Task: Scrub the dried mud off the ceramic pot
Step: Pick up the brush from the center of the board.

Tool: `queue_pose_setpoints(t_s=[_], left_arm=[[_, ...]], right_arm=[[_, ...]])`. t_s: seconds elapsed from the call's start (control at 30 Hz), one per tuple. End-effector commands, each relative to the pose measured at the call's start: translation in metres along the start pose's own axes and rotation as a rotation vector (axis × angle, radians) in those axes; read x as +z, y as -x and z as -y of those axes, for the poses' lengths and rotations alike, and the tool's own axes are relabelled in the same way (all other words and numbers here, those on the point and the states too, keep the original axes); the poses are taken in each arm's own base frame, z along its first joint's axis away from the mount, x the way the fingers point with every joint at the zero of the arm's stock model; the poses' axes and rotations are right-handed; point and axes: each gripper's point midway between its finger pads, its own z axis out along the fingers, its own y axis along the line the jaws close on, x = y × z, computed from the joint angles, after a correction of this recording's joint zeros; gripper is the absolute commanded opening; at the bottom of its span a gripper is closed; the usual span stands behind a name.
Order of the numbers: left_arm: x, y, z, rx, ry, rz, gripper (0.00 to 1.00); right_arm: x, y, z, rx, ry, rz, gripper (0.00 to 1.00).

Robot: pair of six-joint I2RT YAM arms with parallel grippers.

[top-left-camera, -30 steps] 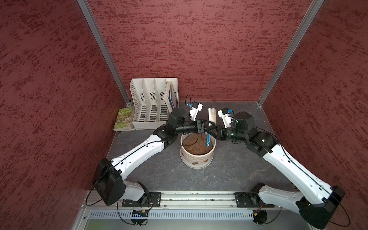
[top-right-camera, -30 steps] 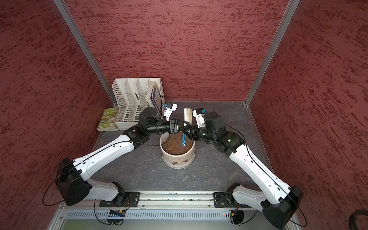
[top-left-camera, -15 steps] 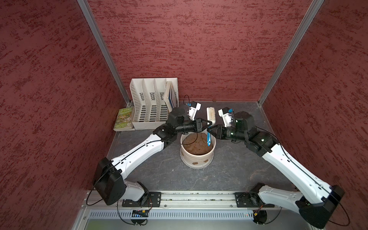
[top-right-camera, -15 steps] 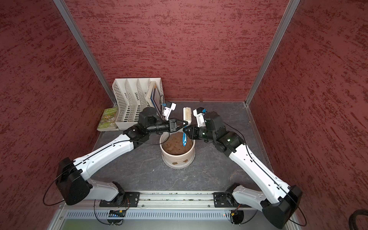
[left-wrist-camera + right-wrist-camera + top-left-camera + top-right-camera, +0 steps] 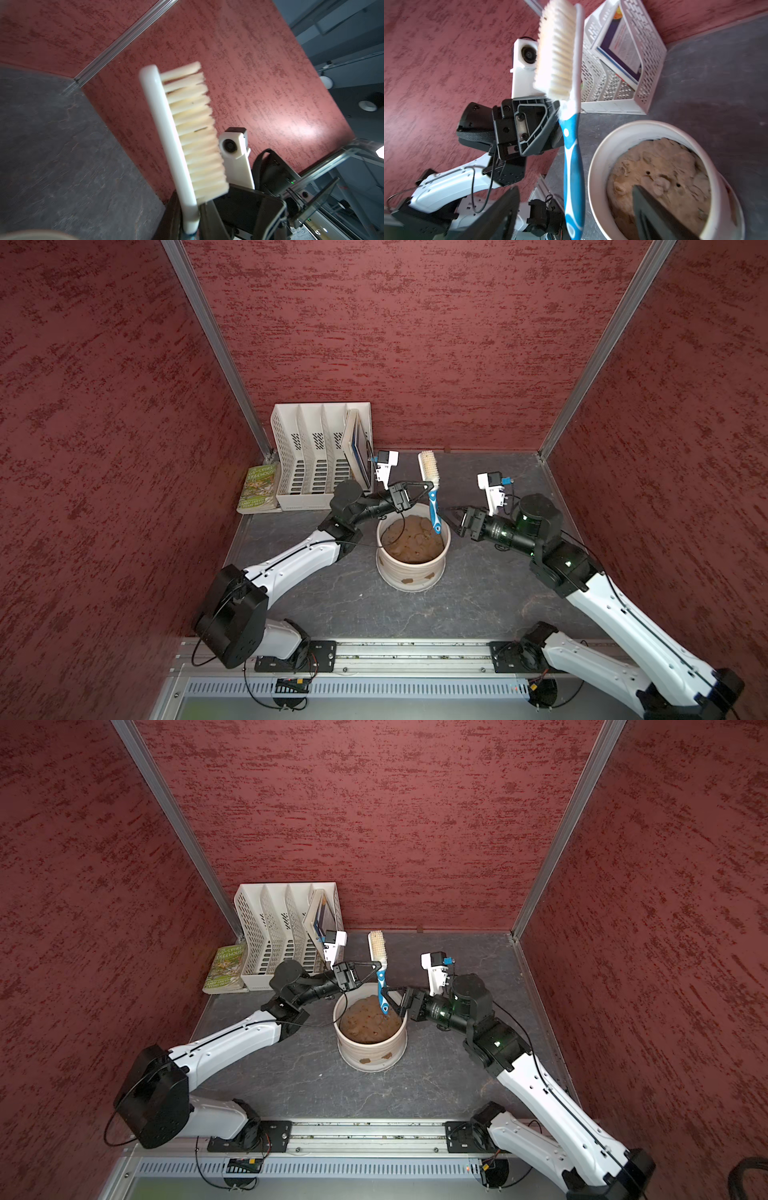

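— What do we have underneath everything?

— We see a dark grey, stone-veined tabletop (image 5: 478, 593), with red walls on three sides.

— And what do we find on it?

— The ceramic pot (image 5: 398, 568) stands upright near the middle. In the far left corner we see a white slotted file organiser (image 5: 307, 460). Just beside it, further left, a green-covered book (image 5: 258, 489) lies flat.

— And the near edge?

— We see a metal rail (image 5: 395, 649) running along it, carrying both arm bases.
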Motion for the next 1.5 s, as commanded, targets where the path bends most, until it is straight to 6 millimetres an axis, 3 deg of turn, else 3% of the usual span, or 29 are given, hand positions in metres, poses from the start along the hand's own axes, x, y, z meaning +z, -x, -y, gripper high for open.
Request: queue_pose_setpoints(t_s=[0.0,0.2,0.53,0.63,0.67,0.73,0.77,0.8,0.87,0.97,1.07,1.1,1.17,1.23,1.27,1.33,1.4,1.47], left_arm=[[-0.008,0.013,0.055,0.068,-0.241,0.058,0.0],[-0.013,0.012,0.056,0.056,-0.257,0.077,0.0],[-0.02,0.02,0.047,0.069,-0.216,0.149,0.0],[-0.023,0.024,0.037,0.065,-0.17,0.184,0.0],[-0.023,0.025,0.033,0.065,-0.147,0.19,0.04],[-0.024,0.025,0.019,0.072,-0.064,0.195,0.39],[-0.026,0.026,0.011,0.08,-0.008,0.193,0.48],[-0.029,0.027,0.007,0.123,0.05,0.188,0.58],[-0.042,0.03,-0.021,0.183,0.304,0.172,0.76],[-0.084,0.035,-0.056,0.286,0.671,0.15,0.87],[-0.124,0.031,-0.08,0.325,0.893,0.062,0.78],[-0.134,0.026,-0.087,0.314,0.937,0.021,0.64],[-0.148,0.012,-0.097,0.269,0.968,-0.064,0.28],[-0.155,-0.004,-0.103,0.213,0.969,-0.131,0.05],[-0.156,-0.012,-0.106,0.192,0.969,-0.159,0.0],[-0.16,-0.026,-0.112,0.162,0.981,-0.203,0.0],[-0.161,-0.036,-0.119,0.146,0.993,-0.234,0.0],[-0.16,-0.043,-0.126,0.128,1.006,-0.262,0.0]], right_arm=[[0.015,0.005,-0.034,0.018,0.232,-0.072,0.72],[0.017,0.014,-0.038,0.018,0.244,-0.055,0.53],[0.015,0.009,-0.04,0.018,0.255,-0.078,0.2],[0.011,0.009,-0.041,0.011,0.249,-0.066,0.0],[0.01,0.009,-0.039,0.01,0.236,-0.058,0.0],[0.006,0.015,-0.03,0.003,0.156,-0.016,0.0],[0.003,0.014,-0.016,0.015,0.065,-0.014,0.0],[-0.002,0.018,0.005,0.021,-0.069,0.021,0.0],[-0.021,0.02,0.054,0.028,-0.391,0.04,0.0],[-0.065,0.017,0.117,0.015,-0.845,0.019,0.0],[-0.119,-0.001,0.169,0.013,-1.292,-0.077,0.0],[-0.127,-0.009,0.182,0.007,-1.384,-0.127,0.0],[-0.13,-0.03,0.202,0.028,-1.477,-0.242,0.0],[-0.127,-0.05,0.216,0.053,-1.525,-0.324,0.0],[-0.129,-0.058,0.22,0.053,-1.548,-0.34,0.0],[-0.122,-0.07,0.222,0.032,-1.507,-0.349,0.0],[-0.105,-0.087,0.217,0.016,-1.35,-0.356,0.0],[-0.099,-0.09,0.21,0.018,-1.245,-0.299,0.0]])
